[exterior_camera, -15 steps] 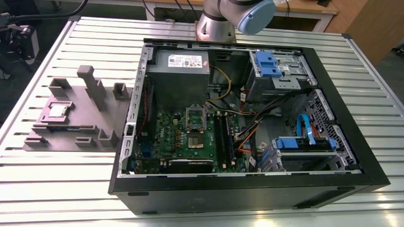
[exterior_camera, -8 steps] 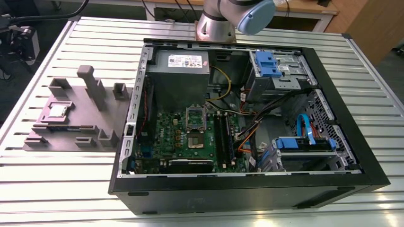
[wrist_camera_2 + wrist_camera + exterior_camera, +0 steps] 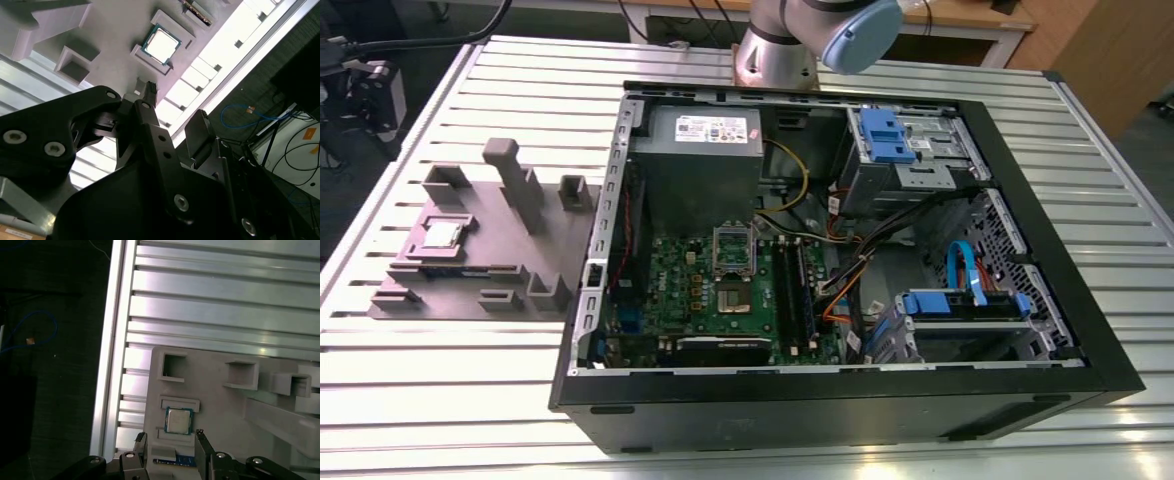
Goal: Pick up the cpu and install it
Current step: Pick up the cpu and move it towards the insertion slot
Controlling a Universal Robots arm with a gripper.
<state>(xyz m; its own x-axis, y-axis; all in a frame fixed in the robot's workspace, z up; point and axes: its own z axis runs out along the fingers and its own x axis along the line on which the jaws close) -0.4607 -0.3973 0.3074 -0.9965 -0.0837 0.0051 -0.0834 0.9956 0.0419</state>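
Slatted aluminium makes up the counter [image 3: 440, 385], with dark floor and loose cables beyond its edge in both wrist views. To the exterior view's left of the computer case [image 3: 854, 415] lies a grey moulded holder [image 3: 494, 265] with several pockets and upright blocks. The cpu [image 3: 444, 233] sits flat in one square pocket of that holder, outside the case, on the part of the holder away from it, its silver top facing up.

The tool [image 3: 171, 436] hangs to the exterior view's left of this pocket. Its two dark fingers [image 3: 141, 440] stand apart with nothing between them, and the cpu [image 3: 178, 420] shows just beyond the fingertips, untouched. The second wrist view gives the same: the chip [image 3: 161, 44] lies in its pocket, clear of the open tool [image 3: 175, 102].

The case lies on its side with the panel off. Inside it, the motherboard's socket frame [image 3: 735, 250] stands near the middle, with a grey labelled box [image 3: 700, 150] behind it and blue drive brackets [image 3: 897, 135] further to the exterior view's right. The arm's base [image 3: 781, 50] rises behind the case.
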